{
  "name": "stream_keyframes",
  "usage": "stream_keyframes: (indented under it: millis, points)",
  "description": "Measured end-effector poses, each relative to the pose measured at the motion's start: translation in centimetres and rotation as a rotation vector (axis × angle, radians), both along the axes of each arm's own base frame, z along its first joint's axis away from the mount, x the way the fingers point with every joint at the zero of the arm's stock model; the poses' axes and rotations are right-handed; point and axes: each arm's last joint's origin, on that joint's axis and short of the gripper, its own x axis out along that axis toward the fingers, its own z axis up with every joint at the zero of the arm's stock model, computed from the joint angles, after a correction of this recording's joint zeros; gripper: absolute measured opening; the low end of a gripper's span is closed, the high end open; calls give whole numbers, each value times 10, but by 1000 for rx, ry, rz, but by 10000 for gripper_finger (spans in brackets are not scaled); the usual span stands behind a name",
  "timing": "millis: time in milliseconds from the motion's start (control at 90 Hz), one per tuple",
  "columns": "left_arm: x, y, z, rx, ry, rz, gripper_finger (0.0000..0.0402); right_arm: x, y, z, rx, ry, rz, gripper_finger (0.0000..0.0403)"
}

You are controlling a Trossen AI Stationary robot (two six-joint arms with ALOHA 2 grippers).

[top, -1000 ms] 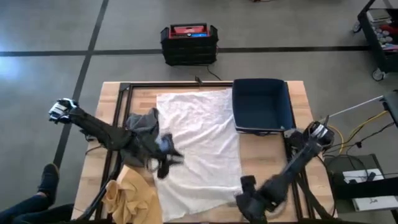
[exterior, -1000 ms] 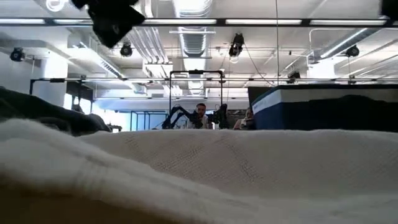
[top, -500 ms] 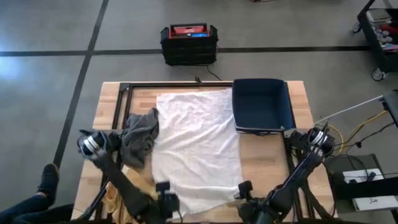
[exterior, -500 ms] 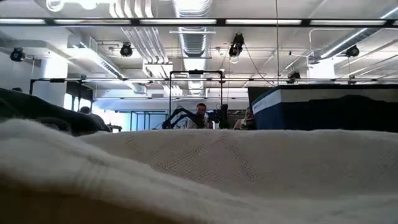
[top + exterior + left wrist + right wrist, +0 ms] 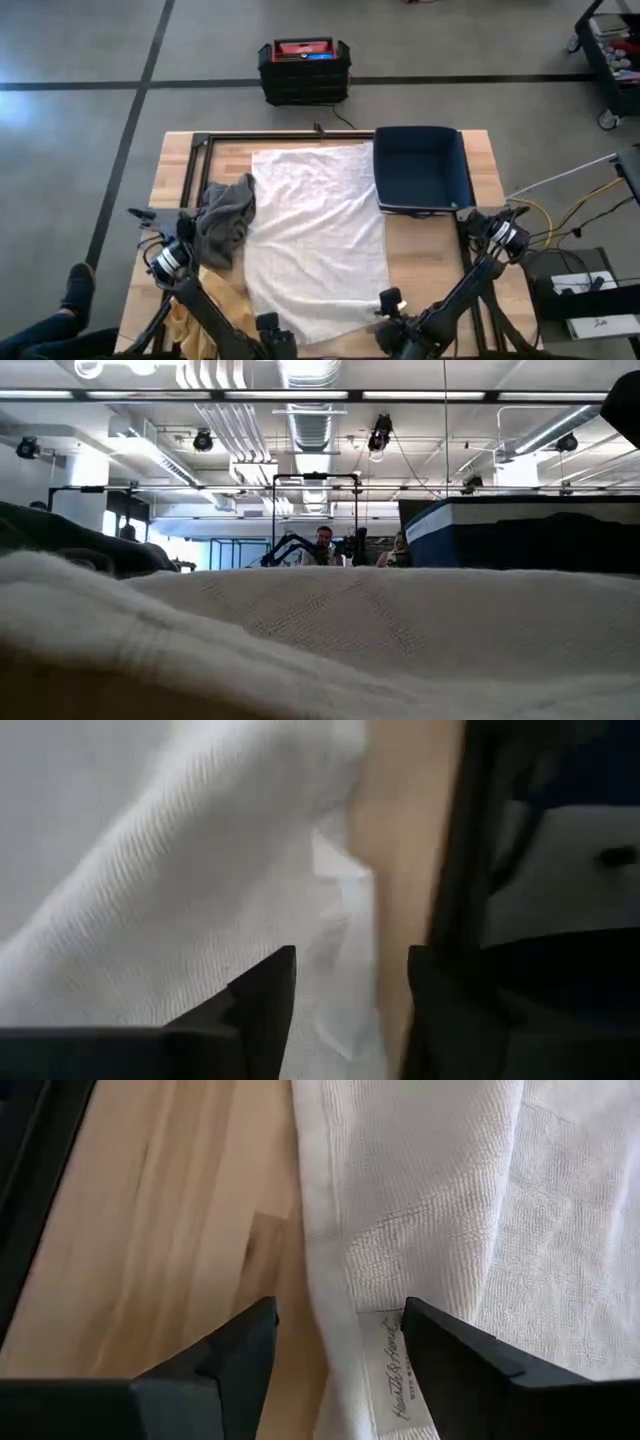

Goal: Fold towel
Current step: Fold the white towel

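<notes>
- High view looked straight down from above my table (image 5: 430, 260), taking in the whole top, both my arms, and the floor around it.
- Low view sat at table-top height, so close to the white towel (image 5: 380, 630) that cloth filled its lower half; it faced level across to the blue bin (image 5: 520, 530) and the room's ceiling beyond.
- My left wrist camera looked past my left gripper (image 5: 350, 1010), very near the towel's edge (image 5: 180, 880) and the bare wood.
- My right wrist camera looked past my right gripper (image 5: 335, 1355), close over the towel's hemmed edge and label (image 5: 392, 1380).
- All four views shared the towel.
</notes>
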Motion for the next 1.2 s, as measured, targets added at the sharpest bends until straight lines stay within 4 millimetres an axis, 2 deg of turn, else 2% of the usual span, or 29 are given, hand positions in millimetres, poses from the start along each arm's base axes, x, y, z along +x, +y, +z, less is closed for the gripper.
stream_keyframes:
  millis: [89, 167, 344, 389, 633, 756, 867, 978, 1200]
  points:
    - [0, -1, -7, 11, 13, 15, 171, 0, 0, 0, -3, 3, 4, 200]
    - [1, -1, -11, 16, 16, 15, 146, 0, 0, 0, -1, 10, 8, 201]
    - [1, -1, -12, 18, 16, 14, 27, -1, -1, -1, -18, 19, 27, 192]
    - [1, 0, -11, 20, 18, 16, 12, -1, -2, -1, -22, 22, 28, 187]
    - [2, 0, -12, 29, 11, 19, 3, -5, -10, -10, -59, 37, 18, 141]
    - [2, 0, -10, 28, 4, 20, 1, -7, -10, -10, -52, 44, 0, 79]
    - [2, 0, -2, 16, -6, 15, 1, -7, -1, 4, -13, 26, 17, 15]
    - [-1, 3, 8, 26, -3, 8, 1, -6, 5, 20, 22, 1, 18, 12]
    - [-13, 9, 44, 1, -19, 5, 0, -5, 8, 41, 37, 6, -42, 7]
